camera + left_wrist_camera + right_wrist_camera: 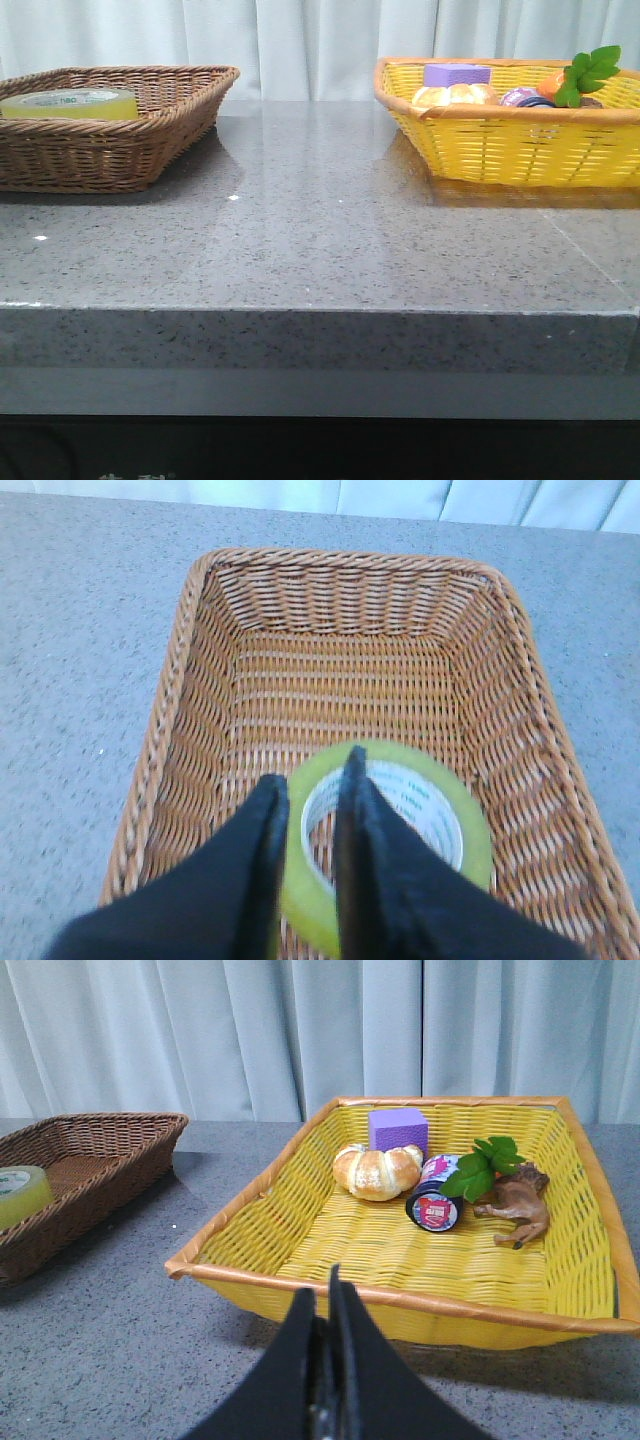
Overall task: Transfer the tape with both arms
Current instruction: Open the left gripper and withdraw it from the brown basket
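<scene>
The tape, a yellow roll with a white core and green lettering, lies flat in the brown wicker basket at the far left. In the left wrist view my left gripper is open above the tape. The fingers are apart above the roll, holding nothing. My right gripper is shut and empty, just in front of the yellow basket. Neither gripper shows in the front view.
The yellow basket at the far right holds a bread roll, a purple block, a small tin, a toy animal and green leaves. Grey speckled table lies between the baskets. A curtain hangs behind.
</scene>
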